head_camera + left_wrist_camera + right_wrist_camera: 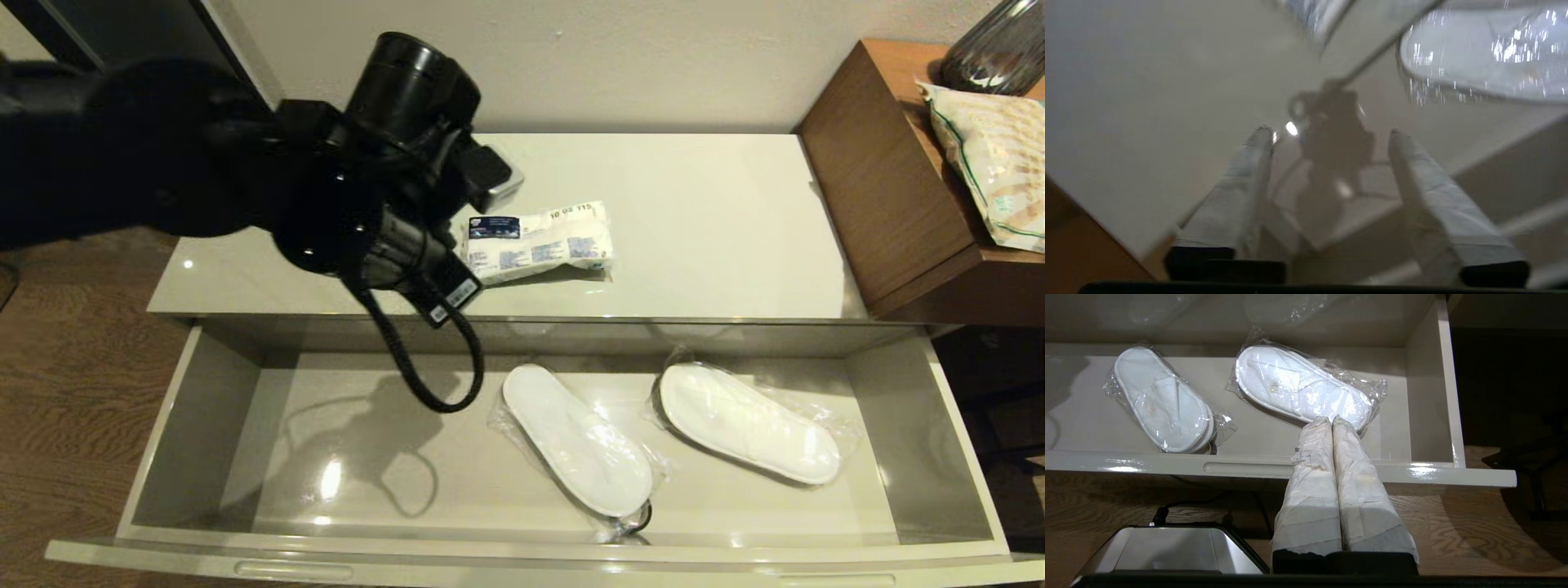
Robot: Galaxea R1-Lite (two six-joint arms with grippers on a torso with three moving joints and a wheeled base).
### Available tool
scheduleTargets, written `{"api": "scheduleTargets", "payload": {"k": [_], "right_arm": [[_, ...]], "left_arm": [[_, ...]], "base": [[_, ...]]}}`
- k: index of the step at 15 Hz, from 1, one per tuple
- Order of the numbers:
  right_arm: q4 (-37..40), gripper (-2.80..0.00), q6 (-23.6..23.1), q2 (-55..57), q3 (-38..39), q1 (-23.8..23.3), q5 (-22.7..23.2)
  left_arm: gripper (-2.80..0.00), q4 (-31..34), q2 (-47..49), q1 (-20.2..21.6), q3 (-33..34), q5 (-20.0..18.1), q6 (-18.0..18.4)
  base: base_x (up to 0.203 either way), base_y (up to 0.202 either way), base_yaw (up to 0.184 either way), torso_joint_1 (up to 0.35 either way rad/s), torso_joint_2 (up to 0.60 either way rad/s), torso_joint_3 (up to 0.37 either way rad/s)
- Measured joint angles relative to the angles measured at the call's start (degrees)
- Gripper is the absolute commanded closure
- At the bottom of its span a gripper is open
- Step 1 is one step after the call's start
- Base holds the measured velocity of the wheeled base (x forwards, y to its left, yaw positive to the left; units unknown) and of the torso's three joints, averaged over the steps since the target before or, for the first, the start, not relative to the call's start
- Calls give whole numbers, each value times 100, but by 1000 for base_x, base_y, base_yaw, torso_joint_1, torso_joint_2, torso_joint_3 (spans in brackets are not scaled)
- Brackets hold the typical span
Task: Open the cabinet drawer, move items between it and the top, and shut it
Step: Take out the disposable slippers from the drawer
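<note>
The cabinet drawer (196, 408) is pulled far out, its slot handles (294, 569) along the front edge. Two plastic-wrapped white slippers lie inside, one in the middle (580, 441) and one to the right (747, 420). The white packet with the dark blue label (539, 241) rests on the glossy top (702, 220). My left arm (375, 188) hangs above the top's front edge just left of the packet. Its gripper (1329, 136) is open and empty. My right gripper (1331, 420) is shut, low in front of the drawer's front (1453, 475) near the right slipper (1298, 386).
Taller brown wooden furniture (890, 180) stands on the right, carrying a green-striped beige bag (992, 163) and a dark glass vase (1000, 45). A black cable (433, 367) loops down from my left wrist over the drawer. Wooden floor (73, 392) lies to the left.
</note>
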Motion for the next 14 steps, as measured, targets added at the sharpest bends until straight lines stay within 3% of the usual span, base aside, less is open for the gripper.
{"api": "scheduleTargets", "payload": {"k": [3, 6, 10, 14], "right_arm": [[0, 0, -1, 0, 0, 0, 0], [0, 0, 0, 0, 0, 0, 0], [1, 0, 7, 0, 0, 0, -2], [0, 0, 6, 0, 0, 0, 0]], "left_arm": [[0, 1185, -606, 317, 28, 22, -979], [0, 2114, -1278, 814, -3, 22, -1395], [0, 3455, -2358, 1712, -369, 5, -1498], [0, 4659, -3649, 2046, -620, -87, -1183]], "base": [[0, 0, 0, 0, 0, 0], [0, 0, 0, 0, 0, 0], [0, 0, 0, 0, 0, 0], [0, 0, 0, 0, 0, 0]]}}
